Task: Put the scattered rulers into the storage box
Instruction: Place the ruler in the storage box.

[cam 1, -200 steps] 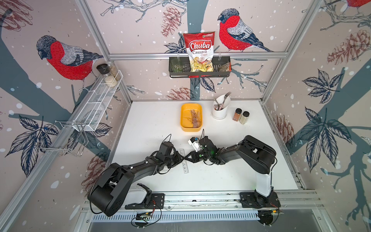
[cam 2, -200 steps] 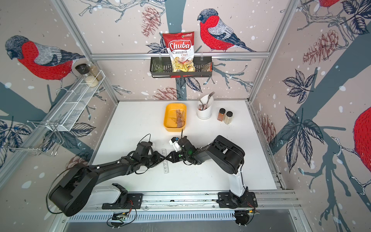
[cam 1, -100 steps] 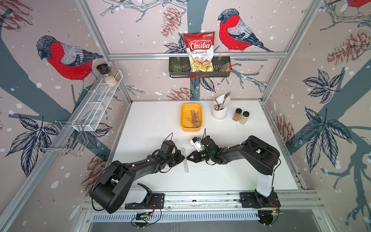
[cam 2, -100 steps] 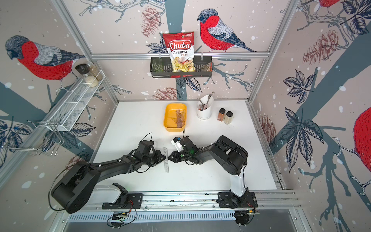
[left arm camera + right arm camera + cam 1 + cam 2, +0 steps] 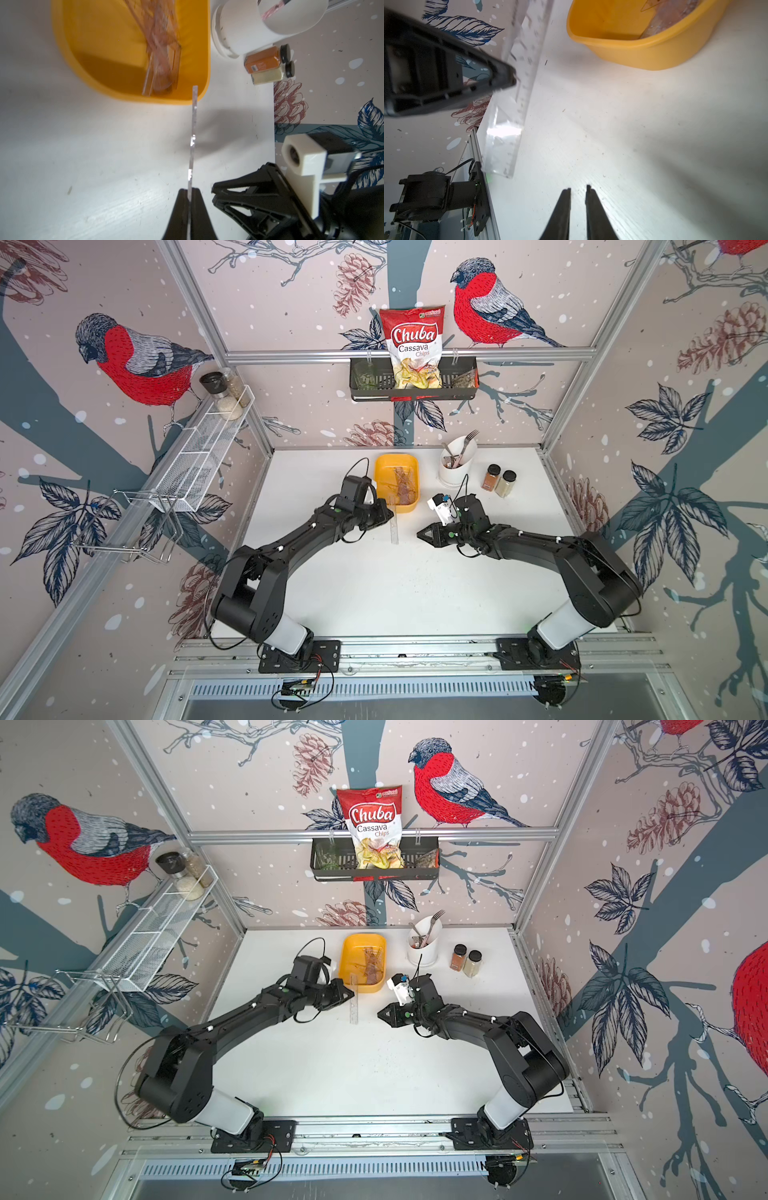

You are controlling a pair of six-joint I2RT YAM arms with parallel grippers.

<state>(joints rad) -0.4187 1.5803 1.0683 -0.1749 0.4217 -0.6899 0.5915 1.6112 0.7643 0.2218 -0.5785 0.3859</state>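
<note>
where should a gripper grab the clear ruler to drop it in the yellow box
Much as the left gripper holds it: pinch the clear ruler across its flat faces near mid-length, coming in over a long edge from the robot's left. It is thin and flat, so only the faces offer grip, and a middle hold should keep it level.

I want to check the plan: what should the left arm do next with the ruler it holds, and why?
Probably carry it forward until it hangs over the storage box. The left gripper is shut on the clear ruler, held on edge, and its far end only reaches the box's near rim. Other rulers already lie inside.
</note>
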